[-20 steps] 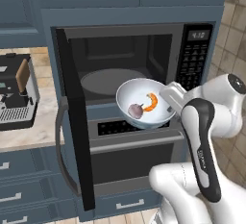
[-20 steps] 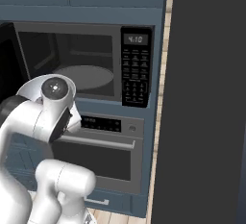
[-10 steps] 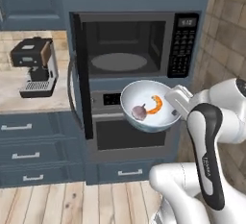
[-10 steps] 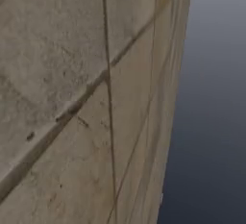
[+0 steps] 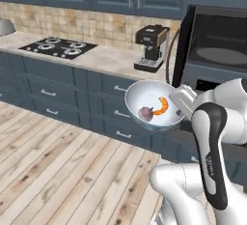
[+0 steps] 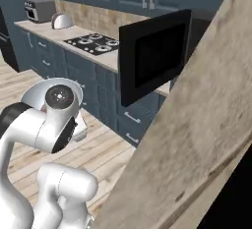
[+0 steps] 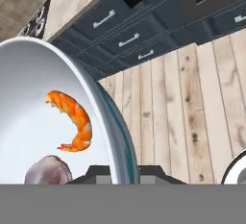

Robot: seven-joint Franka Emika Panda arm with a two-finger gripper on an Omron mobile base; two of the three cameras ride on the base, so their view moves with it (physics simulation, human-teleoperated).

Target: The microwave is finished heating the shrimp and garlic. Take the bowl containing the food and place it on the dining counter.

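Porcelain-white inside and trimmed in blue along its outer wall, the round bowl (image 5: 153, 104) hangs in the air above the pale wooden plank floor (image 5: 58, 171), in front of the dark blue lower drawers (image 5: 103, 108) of the wall counter. Two small things lie in its plain white hollow: the curved orange shrimp (image 5: 162, 105) toward the robot's side and the roundish brownish-purple garlic bulb (image 5: 145, 114) just beside it, the two nearly touching. In the hand view the shrimp (image 7: 73, 119) arches above the garlic bulb (image 7: 48, 171), and the bowl (image 7: 36, 98) tilts a little so that its rim runs diagonally across the picture.

Behind and to the right, the black built-in microwave (image 5: 217, 50) stands with its dark glass door (image 5: 179, 50) swung open and its round grey turntable (image 5: 222, 56) bare. A black coffee machine (image 5: 151, 48) sits on the beige wall counter (image 5: 96, 57), with a black gas stove (image 5: 60, 45) further left.

The white arm (image 5: 212, 132) bends sharply at its elbow, forearm reaching leftward. The gripper (image 7: 116, 171) clamps the bowl's near rim, one fingertip on each side of the wall.
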